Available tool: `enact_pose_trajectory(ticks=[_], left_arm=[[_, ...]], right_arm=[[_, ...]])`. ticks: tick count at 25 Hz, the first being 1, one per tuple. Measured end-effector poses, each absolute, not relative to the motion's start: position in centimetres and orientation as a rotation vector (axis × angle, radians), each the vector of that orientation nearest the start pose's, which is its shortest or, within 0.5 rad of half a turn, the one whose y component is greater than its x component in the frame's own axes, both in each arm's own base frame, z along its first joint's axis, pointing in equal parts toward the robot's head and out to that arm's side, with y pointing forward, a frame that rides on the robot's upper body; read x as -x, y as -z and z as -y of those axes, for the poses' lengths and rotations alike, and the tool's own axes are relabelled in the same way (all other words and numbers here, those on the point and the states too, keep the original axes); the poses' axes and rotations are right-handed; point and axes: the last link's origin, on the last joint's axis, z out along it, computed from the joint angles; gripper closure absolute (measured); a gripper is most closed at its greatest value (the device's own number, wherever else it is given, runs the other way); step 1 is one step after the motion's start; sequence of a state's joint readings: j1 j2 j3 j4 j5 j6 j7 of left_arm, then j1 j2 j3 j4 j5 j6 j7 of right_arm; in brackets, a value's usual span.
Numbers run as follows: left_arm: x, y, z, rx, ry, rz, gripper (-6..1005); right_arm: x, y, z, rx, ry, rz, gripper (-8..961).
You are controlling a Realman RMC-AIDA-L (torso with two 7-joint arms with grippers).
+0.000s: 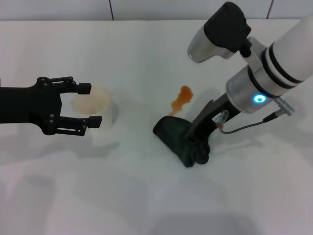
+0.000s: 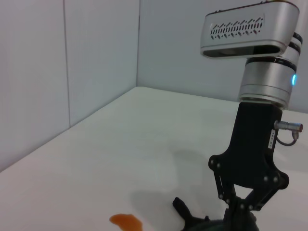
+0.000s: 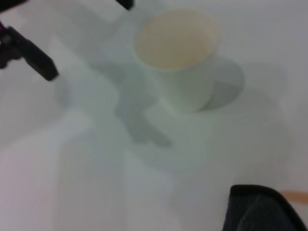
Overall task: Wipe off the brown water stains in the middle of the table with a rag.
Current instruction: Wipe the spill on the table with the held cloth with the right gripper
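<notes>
My right gripper (image 1: 199, 143) is a little above the counter (image 1: 146, 196), jaws clenched on the rag (image 1: 182, 141). Rag is a black lumpy cloth, hanging bunched, fanned out toward 10 o'clock from my jaws, pointed tip nearest the stain. In the left wrist view the same right gripper (image 2: 245, 208) shows its 2 fingers converging down into the cloth (image 2: 202, 222).

Brown water stains (image 1: 181, 99): 1 orange-brown blotch, wide blob with a narrow lobe trailing toward 7 o'clock. It sits at about 12 o'clock from the rag's near edge, lobe end just beside the cloth; can't tell if they touch. The left wrist view catches it too (image 2: 126, 221), apart from the rag tip.

Left gripper (image 1: 87, 104) hovers at 9 o'clock of the stain, well apart from it, jaws released and spread. A whitish cup (image 1: 93, 105) stands upright below and beyond the 2 fingertips. The right wrist view shows the cup (image 3: 180, 62) upright, tan-tinted inside, with a rag corner (image 3: 262, 209) at frame edge.
</notes>
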State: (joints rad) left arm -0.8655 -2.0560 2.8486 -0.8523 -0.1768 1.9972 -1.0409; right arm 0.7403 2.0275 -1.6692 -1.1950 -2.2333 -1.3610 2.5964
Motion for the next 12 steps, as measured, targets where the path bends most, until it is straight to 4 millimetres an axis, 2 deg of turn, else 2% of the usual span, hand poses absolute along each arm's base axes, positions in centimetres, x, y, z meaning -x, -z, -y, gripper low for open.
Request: enact_pose_trajectory(ticks=[5, 12], left_arm=[[25.82, -5.81, -32.54, 2.86, 0.542, 0.34, 115], [25.37, -5.62, -32.8, 2.868, 0.551, 0.324, 115]], right_arm=[[-11.41, 6.63, -35.26, 2.876, 0.293, -0.771, 899], [-11.94, 7.05, -35.49, 2.86, 0.308, -0.8, 895]])
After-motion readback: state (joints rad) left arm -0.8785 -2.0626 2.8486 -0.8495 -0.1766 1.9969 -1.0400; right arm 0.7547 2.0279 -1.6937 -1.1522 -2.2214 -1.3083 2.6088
